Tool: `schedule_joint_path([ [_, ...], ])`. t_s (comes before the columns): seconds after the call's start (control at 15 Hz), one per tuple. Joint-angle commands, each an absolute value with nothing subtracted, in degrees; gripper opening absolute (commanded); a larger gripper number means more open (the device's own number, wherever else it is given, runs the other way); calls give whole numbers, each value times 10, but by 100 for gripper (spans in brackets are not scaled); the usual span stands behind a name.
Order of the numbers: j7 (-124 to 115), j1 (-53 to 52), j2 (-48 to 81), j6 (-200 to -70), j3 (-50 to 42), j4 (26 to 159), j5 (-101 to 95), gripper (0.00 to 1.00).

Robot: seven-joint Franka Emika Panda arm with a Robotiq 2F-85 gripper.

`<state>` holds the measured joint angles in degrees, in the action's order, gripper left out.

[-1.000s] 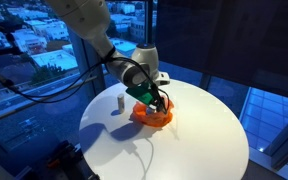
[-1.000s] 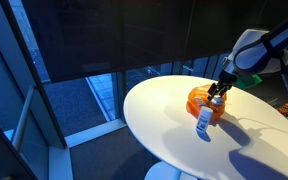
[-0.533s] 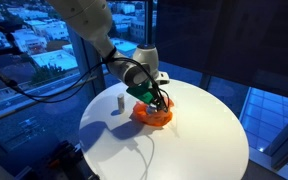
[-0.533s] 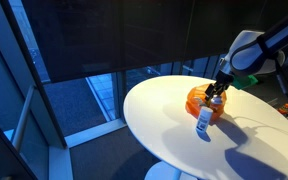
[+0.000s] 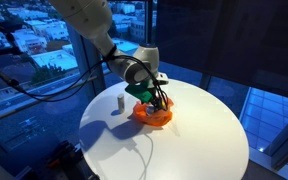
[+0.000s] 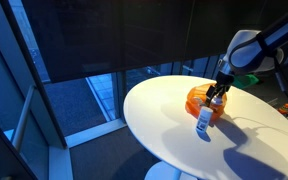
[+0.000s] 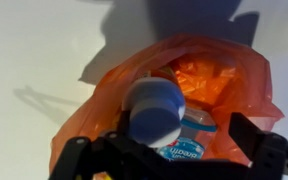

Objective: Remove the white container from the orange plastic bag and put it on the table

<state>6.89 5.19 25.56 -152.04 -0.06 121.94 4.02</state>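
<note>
The orange plastic bag [image 7: 219,75] lies crumpled and open on the round white table, and shows in both exterior views [image 5: 152,113] [image 6: 197,98]. In the wrist view a white container [image 7: 159,108] with a blue band and a blue label lies inside it. My gripper [image 7: 164,150] hangs just above the bag's opening in both exterior views [image 5: 157,100] [image 6: 216,96]. Its fingers [image 7: 74,155] stand wide apart on either side of the container without touching it, so it is open.
A small white bottle stands upright on the table [image 5: 194,135] beside the bag in both exterior views [image 5: 118,103] [image 6: 205,122]. Dark windows and a railing surround the table. The table edge [image 6: 144,140] is well away from the bag.
The gripper has shifted only slightly above the bag. The bag, the container and the small bottle have not moved.
</note>
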Motion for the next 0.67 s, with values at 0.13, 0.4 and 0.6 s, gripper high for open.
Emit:
schedule_joint_path([
  [0.13,65,50,250,-1478,-12,1206,21,76],
  [0.4,62,47,248,-1491,-22,1204,4,54],
  [0.6,62,47,241,-1491,-24,1203,-2,25],
])
